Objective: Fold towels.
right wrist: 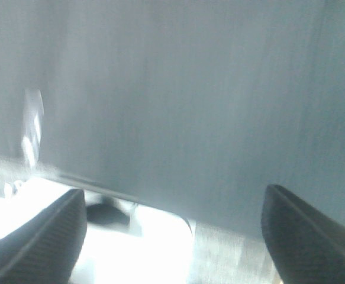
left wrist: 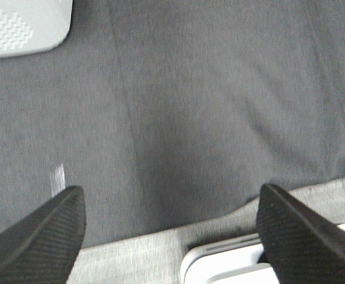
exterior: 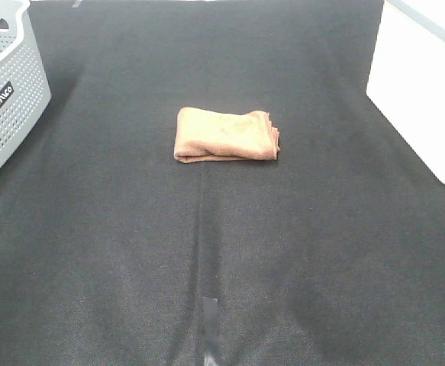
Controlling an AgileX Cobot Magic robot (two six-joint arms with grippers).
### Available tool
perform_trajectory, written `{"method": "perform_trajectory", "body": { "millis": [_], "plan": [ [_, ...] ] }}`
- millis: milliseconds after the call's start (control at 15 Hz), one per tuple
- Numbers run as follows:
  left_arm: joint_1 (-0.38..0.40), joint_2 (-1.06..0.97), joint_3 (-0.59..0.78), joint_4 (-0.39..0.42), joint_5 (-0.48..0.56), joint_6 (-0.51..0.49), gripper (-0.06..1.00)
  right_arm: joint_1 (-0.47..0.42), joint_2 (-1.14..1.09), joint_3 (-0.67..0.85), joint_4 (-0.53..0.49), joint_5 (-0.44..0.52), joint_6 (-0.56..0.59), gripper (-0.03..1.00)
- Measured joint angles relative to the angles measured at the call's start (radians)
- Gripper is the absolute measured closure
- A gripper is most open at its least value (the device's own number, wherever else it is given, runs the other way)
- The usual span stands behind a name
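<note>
As far as I can judge from the overhead camera, the folding looks done: the towel lies as a compact, layered rectangle near the middle of the dark surface, its stacked edges showing at the right end and a rounded fold along the near side. I can't make out any tag from here. Neither arm appears in the overhead view, so both are well apart from the towel.

On my left wrist feed, the left gripper is spread wide, its two ribbed black fingers at opposite sides of the picture with only dark cloth and a strip of lighter grey between them; it grasps nothing. The right gripper is likewise wide apart and empty, though that feed is washed out and blurred, so I can't say what lies under it beyond pale shapes.

A perforated grey basket sits at the far left and a white bin at the far right. If anything is left, I'd guess it is moving the folded towel to one of those, but the task sentence only asks for folding.
</note>
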Motion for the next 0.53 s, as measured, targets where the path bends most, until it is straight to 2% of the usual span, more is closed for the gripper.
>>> {"method": "perform_trajectory", "body": {
  "millis": [200, 333, 533],
  "plan": [
    [0.0, -0.321, 0.16, 0.0, 0.002, 0.004, 0.19, 0.0, -0.284, 0.209, -0.003, -0.044, 0.0, 0.2],
    [0.0, -0.533, 0.229, -0.009, 0.002, 0.053, 0.19, 0.0, -0.51, 0.316, -0.042, -0.049, 0.0, 0.2],
    [0.0, -0.625, 0.275, -0.04, -0.003, 0.112, 0.19, 0.001, -0.7, 0.357, -0.098, -0.08, 0.0, 0.2]
  ]
}}
